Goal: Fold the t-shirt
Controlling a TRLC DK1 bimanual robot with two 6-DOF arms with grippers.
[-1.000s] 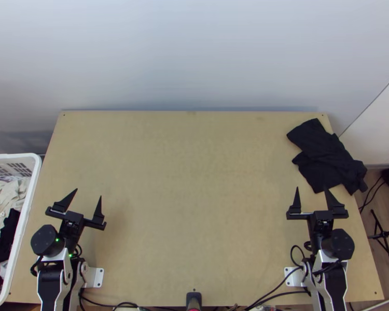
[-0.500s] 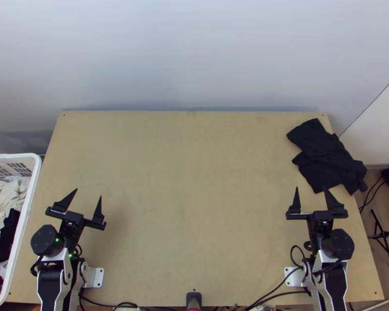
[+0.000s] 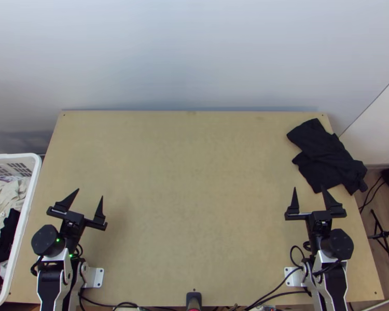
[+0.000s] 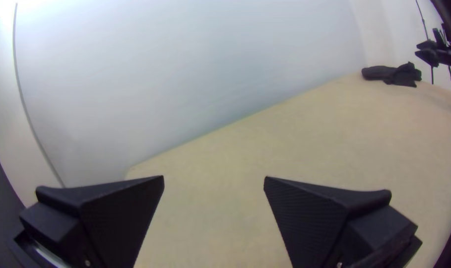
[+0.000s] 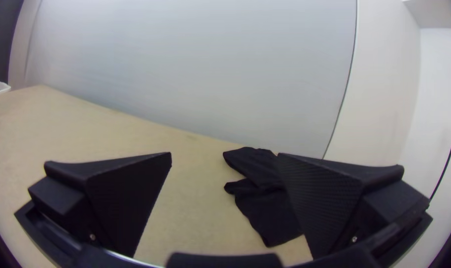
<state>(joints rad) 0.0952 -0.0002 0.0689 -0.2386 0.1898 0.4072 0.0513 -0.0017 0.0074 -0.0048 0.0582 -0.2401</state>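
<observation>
Pale grey wall spans the upper part of the top view, above a light wooden table. At the upper right of the table lies the black t-shirt, loosely bunched in overlapping layers; its lower right portion extends past the table's right edge. Left gripper is at the lower left of the frame, with its jaws wide apart and nothing between them. Right gripper is at the lower right, with its jaws likewise wide apart and nothing between them; its fingertips point toward the t-shirt, near the garment's lower edge in the frame. A white basket stands at the left edge of the frame and contains a cream cloth and a dark cloth. At the right edge, beyond the table, is a black stand. In the left wrist view, the two flat fingers of the left gripper are separated, with bare tabletop visible between them; the t-shirt is at the upper right of the frame. In the right wrist view, the fingers of the right gripper are separated; the t-shirt is right of centre, partly hidden by the right-hand finger.
</observation>
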